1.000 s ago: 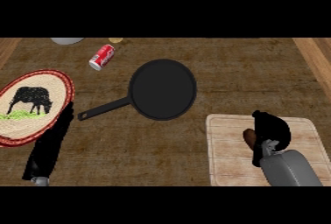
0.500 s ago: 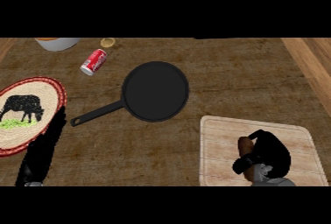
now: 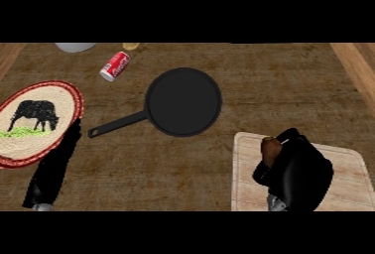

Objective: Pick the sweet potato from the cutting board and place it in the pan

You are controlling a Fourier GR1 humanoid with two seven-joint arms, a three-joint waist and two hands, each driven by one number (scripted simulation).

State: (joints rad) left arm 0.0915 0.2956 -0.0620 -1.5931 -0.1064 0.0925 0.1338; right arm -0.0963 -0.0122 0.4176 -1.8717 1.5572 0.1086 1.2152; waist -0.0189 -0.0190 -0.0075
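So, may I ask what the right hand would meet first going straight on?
Probably the pan, near its right rim: the right hand, curled round the sweet potato, points up-left. Height is unclear; it might pass over.

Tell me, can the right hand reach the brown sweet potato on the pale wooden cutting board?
Likely yes: the right hand sits over the cutting board, curled round the brown sweet potato, nothing between them.

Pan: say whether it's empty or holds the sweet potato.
Empty. The pan shows only bare black surface; the sweet potato is at the cutting board, with the right hand curled round it.
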